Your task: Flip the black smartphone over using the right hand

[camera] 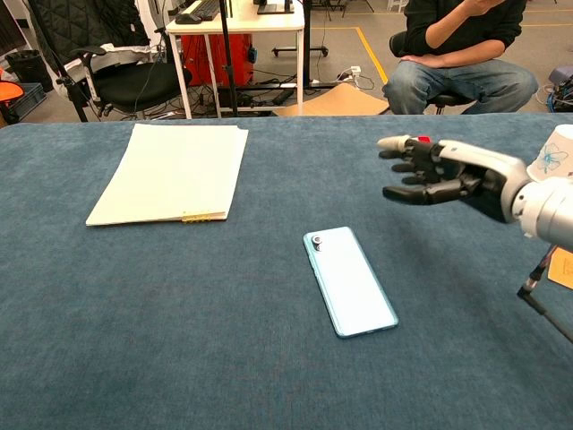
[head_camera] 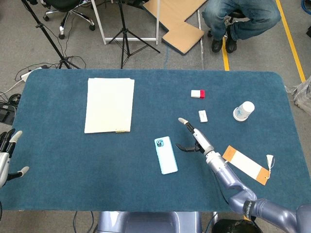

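The smartphone (head_camera: 165, 155) (camera: 350, 279) lies flat on the blue table with its light blue back and camera lens facing up. My right hand (head_camera: 194, 139) (camera: 440, 173) hovers to its right, clear of the phone, fingers spread and holding nothing. At the far left edge of the head view my left hand (head_camera: 7, 156) is held above the table's edge, fingers apart and empty; the chest view does not show it.
A stack of cream paper (head_camera: 110, 104) (camera: 171, 171) lies at the back left. A red-and-white box (head_camera: 197, 93), a small white box (head_camera: 202, 116), a paper cup (head_camera: 243, 111) and an orange-ended tag (head_camera: 246, 164) sit to the right.
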Motion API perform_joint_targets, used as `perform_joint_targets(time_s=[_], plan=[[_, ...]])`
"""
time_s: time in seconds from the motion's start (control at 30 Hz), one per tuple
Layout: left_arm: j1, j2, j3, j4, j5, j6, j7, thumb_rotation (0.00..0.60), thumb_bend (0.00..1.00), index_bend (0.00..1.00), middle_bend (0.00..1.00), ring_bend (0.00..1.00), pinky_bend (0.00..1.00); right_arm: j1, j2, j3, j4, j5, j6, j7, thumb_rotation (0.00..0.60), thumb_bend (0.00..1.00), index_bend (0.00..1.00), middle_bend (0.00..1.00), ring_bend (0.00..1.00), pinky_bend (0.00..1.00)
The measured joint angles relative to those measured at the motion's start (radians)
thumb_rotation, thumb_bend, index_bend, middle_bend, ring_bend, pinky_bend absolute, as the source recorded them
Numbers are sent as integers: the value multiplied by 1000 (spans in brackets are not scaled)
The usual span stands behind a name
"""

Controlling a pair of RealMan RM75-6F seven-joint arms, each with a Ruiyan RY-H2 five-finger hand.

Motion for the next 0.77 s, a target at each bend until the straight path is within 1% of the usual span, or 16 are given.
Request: perform_joint_targets(time_s=[0.07, 0.17, 0.27, 0.33, 0.43, 0.53, 0.6, 0.7, 0.77], plan=[[0, -1, 0, 2, 3, 2, -2, 600, 0, 0, 0, 0, 0, -7, 17, -2, -4, -13, 42, -42, 600, 70, 57, 11, 0, 0], [-1, -4, -4, 8, 4, 6, -7, 600, 0, 0, 0, 0, 0, -23, 47, -7, -7, -44, 121, -139, 600, 6, 48, 2, 0, 0], [-3, -21, -12, 32, 9, 18, -14, 600, 0, 0, 0, 0, 0, -49, 80, -15, -13, -73, 205, -273, 600, 0, 25, 0, 0, 0], [-4, -34, -15, 50, 15, 26, -17, 600, 0, 0, 0, 0, 0, -74, 108, -22, -21, -87, 261, -382, 600, 0, 4, 0, 0, 0], [-4, -48, -17, 71, 31, 40, -27, 600, 0, 0, 0, 0, 0, -125, 158, -35, -53, -95, 339, -550, 600, 0, 0, 0, 0, 0], [-4, -53, -17, 83, 35, 42, -42, 600, 0, 0, 0, 0, 0, -193, 219, -51, -117, -90, 418, -715, 600, 0, 0, 0, 0, 0], [-3, -53, -16, 87, 41, 46, -54, 600, 0, 0, 0, 0, 0, -249, 267, -65, -181, -76, 468, -814, 600, 0, 0, 0, 0, 0], [1, -51, -13, 88, 54, 57, -67, 600, 0, 0, 0, 0, 0, -324, 325, -85, -269, -48, 533, -909, 600, 0, 0, 0, 0, 0], [5, -49, -10, 88, 63, 64, -72, 600, 0, 0, 0, 0, 0, -363, 353, -98, -309, -32, 570, -957, 600, 0, 0, 0, 0, 0]])
